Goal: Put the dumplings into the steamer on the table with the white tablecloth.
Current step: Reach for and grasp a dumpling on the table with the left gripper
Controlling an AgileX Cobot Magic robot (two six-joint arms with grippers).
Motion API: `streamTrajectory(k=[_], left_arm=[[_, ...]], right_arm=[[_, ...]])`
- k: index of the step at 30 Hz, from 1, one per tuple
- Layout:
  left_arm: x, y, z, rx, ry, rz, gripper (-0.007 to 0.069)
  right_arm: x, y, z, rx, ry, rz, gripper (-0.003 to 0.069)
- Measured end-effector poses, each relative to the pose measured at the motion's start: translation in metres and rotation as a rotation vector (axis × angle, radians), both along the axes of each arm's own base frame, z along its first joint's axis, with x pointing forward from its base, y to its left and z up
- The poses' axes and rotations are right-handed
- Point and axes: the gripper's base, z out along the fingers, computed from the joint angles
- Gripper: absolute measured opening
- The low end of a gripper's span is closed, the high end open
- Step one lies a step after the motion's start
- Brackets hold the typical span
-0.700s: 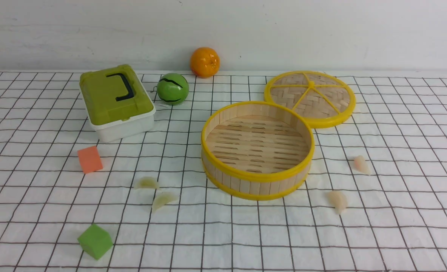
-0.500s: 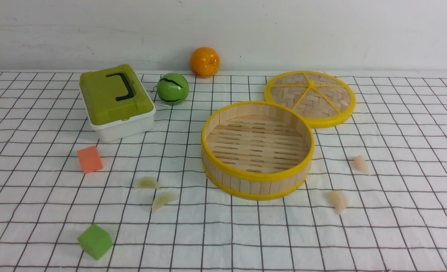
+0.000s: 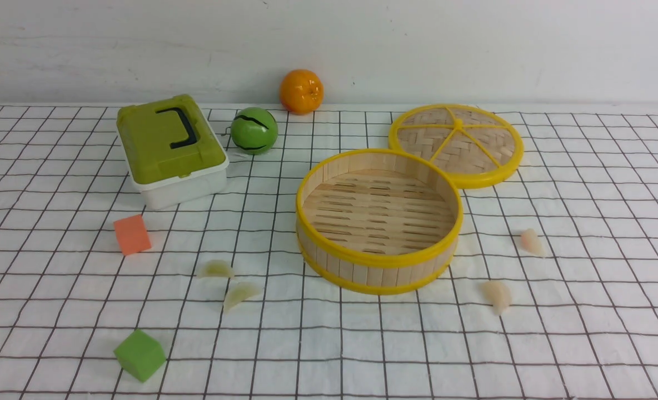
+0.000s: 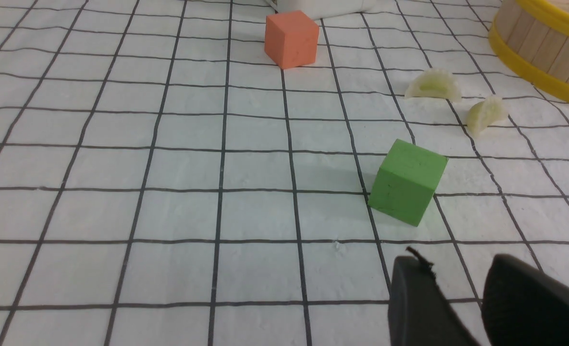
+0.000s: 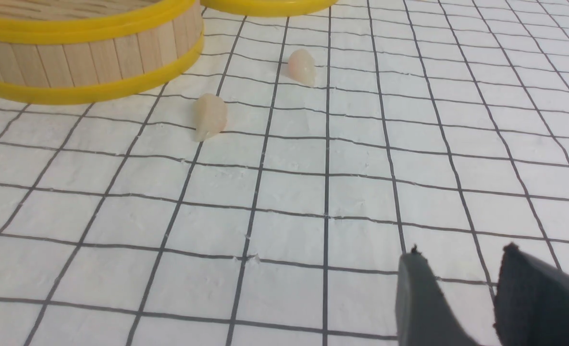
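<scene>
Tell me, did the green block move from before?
No. The green block sits on the same grid squares of the white tablecloth, just as far from the orange block.

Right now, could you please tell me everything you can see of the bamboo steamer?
The steamer is a round, shallow, open basket: a wall of upright pale bamboo slats bound by yellow rims top and bottom, with a slatted floor showing gaps. It is empty and stands level on the gridded white tablecloth, near the middle. Its lid lies flat just behind it to the right; whether they touch is unclear. Nothing else touches it.
</scene>
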Motion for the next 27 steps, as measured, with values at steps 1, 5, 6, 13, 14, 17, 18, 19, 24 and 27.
streamTrajectory(k=[1, 5, 6, 13, 14, 17, 18, 19, 24, 27], left_arm=[[0.000, 0.000, 0.000, 0.000, 0.000, 0.000, 0.0212], [0.000, 0.000, 0.000, 0.000, 0.000, 0.000, 0.0216], [0.000, 0.000, 0.000, -0.001, 0.000, 0.000, 0.0218], [0.000, 0.000, 0.000, -0.001, -0.005, 0.000, 0.0218], [0.000, 0.000, 0.001, -0.002, -0.012, 0.000, 0.0218], [0.001, 0.000, 0.005, -0.009, -0.055, 0.001, 0.0218], [0.002, 0.000, 0.008, -0.014, -0.093, 0.002, 0.0218], [0.003, 0.000, 0.011, -0.017, -0.124, 0.003, 0.0218], [0.004, 0.000, 0.033, -0.044, -0.365, 0.009, 0.0225], [0.003, 0.001, 0.044, -0.059, -0.487, 0.012, 0.0227]], right_arm=[[0.000, 0.000, 0.000, 0.000, 0.000, 0.000, 0.0239], [0.000, 0.000, 0.000, 0.000, 0.000, 0.000, 0.0239], [0.000, 0.000, 0.000, 0.000, 0.000, 0.000, 0.0239], [0.000, -0.001, 0.000, -0.016, -0.001, -0.001, 0.0239], [0.000, -0.001, 0.000, -0.019, -0.005, -0.002, 0.0239], [0.001, -0.001, 0.002, -0.022, -0.038, -0.003, 0.0239], [0.002, -0.001, 0.004, -0.021, -0.073, -0.004, 0.0239], [0.003, -0.001, 0.007, -0.022, -0.108, -0.005, 0.0239], [0.004, -0.001, 0.036, -0.011, -0.428, -0.014, 0.0239], [0.001, -0.002, 0.052, 0.005, -0.603, -0.018, 0.0239]])
